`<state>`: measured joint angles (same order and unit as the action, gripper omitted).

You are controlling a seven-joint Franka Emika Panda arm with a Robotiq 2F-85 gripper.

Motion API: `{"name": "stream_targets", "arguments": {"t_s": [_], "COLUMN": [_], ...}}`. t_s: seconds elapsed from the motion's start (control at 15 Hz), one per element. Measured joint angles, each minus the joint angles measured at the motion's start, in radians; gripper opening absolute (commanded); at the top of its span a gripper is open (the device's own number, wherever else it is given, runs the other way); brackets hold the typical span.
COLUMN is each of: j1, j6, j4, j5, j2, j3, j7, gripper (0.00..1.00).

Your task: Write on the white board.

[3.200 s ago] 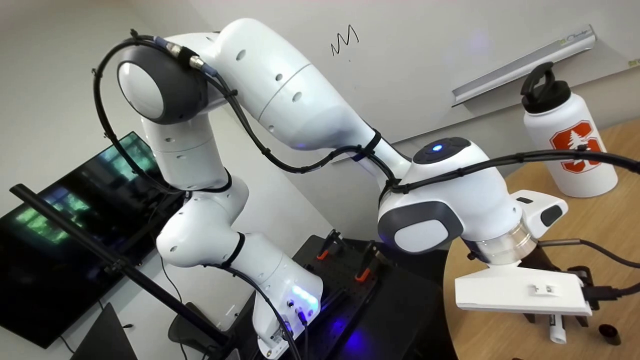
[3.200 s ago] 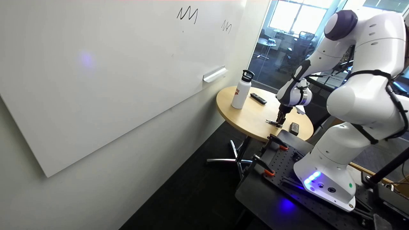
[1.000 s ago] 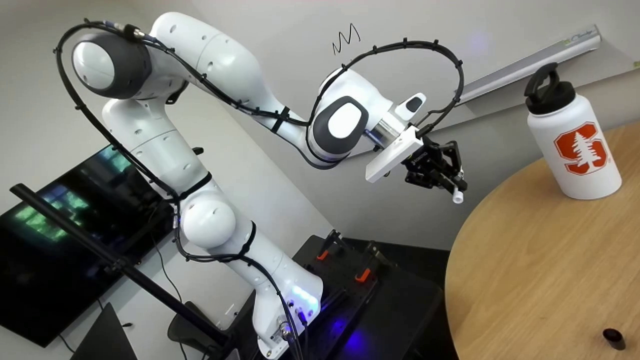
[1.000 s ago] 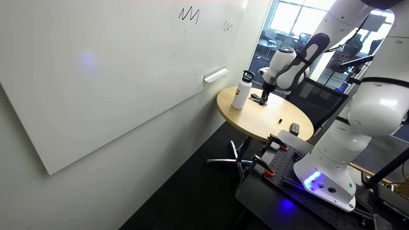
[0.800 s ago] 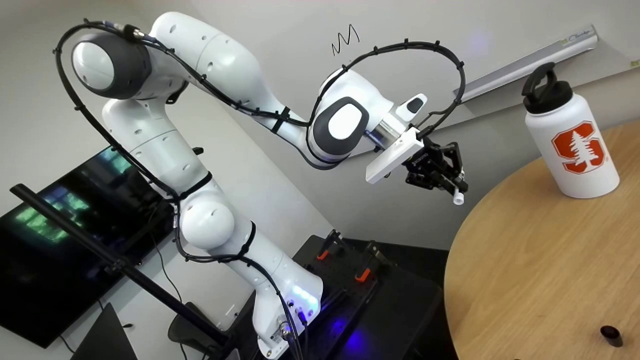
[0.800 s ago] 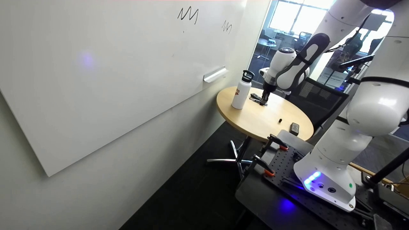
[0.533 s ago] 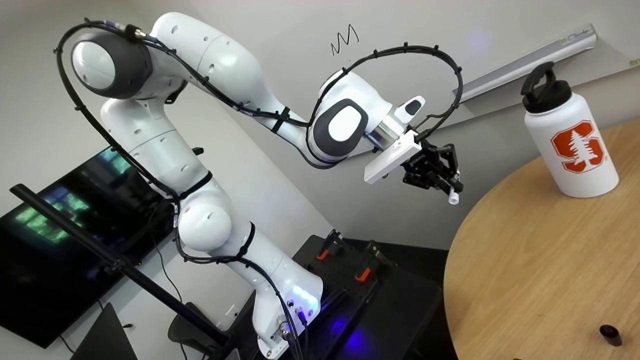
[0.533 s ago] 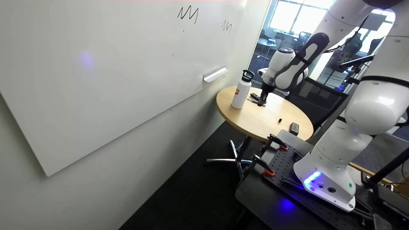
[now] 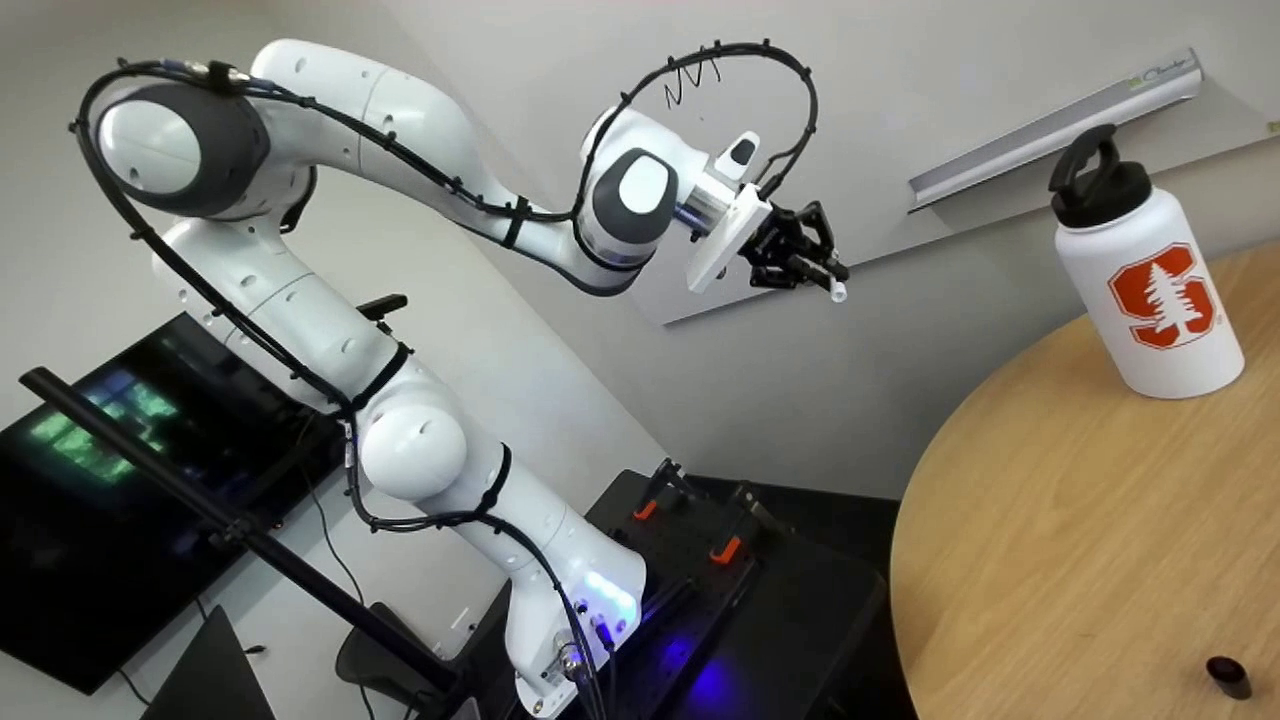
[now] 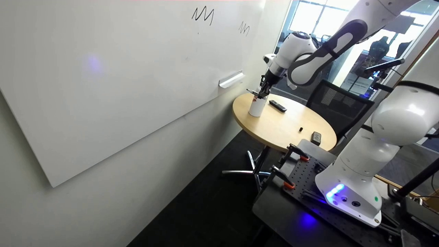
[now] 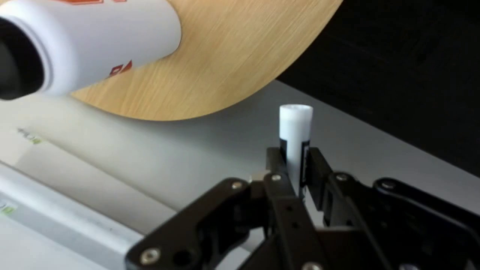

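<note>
Two dark zigzags (image 10: pixel 203 15) mark the white board (image 10: pixel 120 89), a very large, glossy flat panel on the wall (image 10: pixel 147 171); one is bold, the other smaller and paler. A white bottle (image 9: pixel 1145 310) stands upright on the table (image 9: pixel 1040 540) with its black lid (image 9: pixel 1103 195) on, so whatever it holds is hidden from me. A small dark cap (image 9: pixel 1228 677) on the same table shows a hollow end, its inside too dark to read. Low on the board runs a metal-looking tray (image 9: pixel 1060 130), a long trough with a smooth, rounded lip.

My gripper (image 11: pixel 296 161) has its jaws closed around a slim white marker (image 11: pixel 295 123), a smooth cylinder with black print. In an exterior view I see the marker's narrow end in front of the wall below the board, apart from it, and the gripper covers part of the bottle. That bottle is a smooth cylinder rounding in at the shoulder, with a looped handle (image 9: pixel 1090 138) on the lid and a red-and-white emblem (image 9: pixel 1165 297). The table is round, pale wood with fine grain; on it I also make out a black remote (image 10: pixel 277 106) and, near the rim, a brick-shaped dark block (image 10: pixel 316 138).
</note>
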<state>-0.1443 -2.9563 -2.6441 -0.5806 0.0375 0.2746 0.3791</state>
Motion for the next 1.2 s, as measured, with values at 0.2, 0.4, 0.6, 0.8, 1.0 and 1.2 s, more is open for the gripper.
{"name": "stream_targets", "arguments": {"t_s": [0.2,0.4,0.6,0.8,1.0,1.2], "j1": [-0.001,-0.006,-0.005,-0.007,-0.008,-0.007], "j6": [0.07,0.141,0.179,0.18,0.193,0.317], "j4": [0.035,0.076,0.097,0.097,0.098,0.13], "j5": [-0.122,-0.258,-0.304,-0.304,-0.307,-0.358], "j2": [0.094,0.167,0.192,0.192,0.189,0.187], "j3": [-0.03,-0.092,-0.142,-0.146,-0.151,-0.216], "j7": [-0.131,-0.306,-0.39,-0.39,-0.41,-0.541], "gripper": [0.07,0.2,0.2,0.07,0.07,0.07]}}
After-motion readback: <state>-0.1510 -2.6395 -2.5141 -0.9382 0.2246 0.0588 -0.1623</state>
